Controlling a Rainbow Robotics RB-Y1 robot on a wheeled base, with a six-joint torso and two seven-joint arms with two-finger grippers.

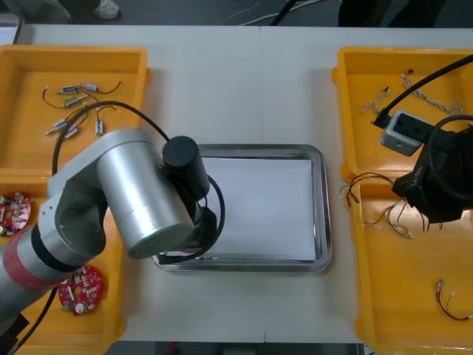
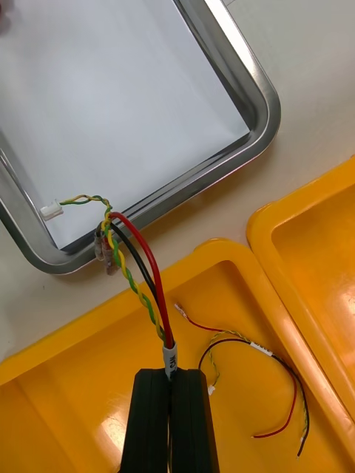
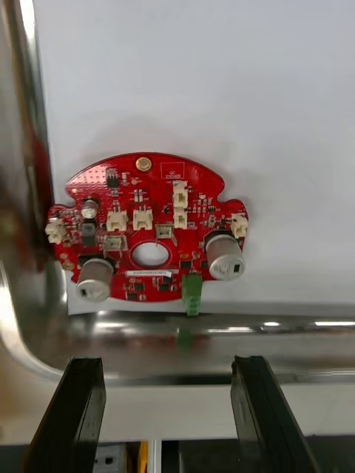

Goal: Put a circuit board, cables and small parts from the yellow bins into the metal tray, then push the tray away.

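Your left end effector (image 3: pixel 166 369) hangs open over the near left corner of the metal tray (image 1: pixel 323 207), its two fingers well apart and holding nothing. Just ahead of them a round red circuit board (image 3: pixel 148 229) lies flat on the tray's white lining, close to the rim at that corner and apart from both fingers. In the front view your left arm covers that corner.

Your right end effector (image 2: pixel 174 380) is closed on a cable (image 2: pixel 137 270) — red, black and a yellow-green twist — pinched near its labelled end. It sits above a yellow bin (image 2: pixel 66 399) on the right side, near the tray's edge. The cable's free end, with a small white plug, reaches toward the tray; you can't tell whether it touches anything. A second cable (image 2: pixel 255 355) lies loose on the bin floor beside the fingers. Tray and bins rest on the light worktop (image 1: pixel 244 81).
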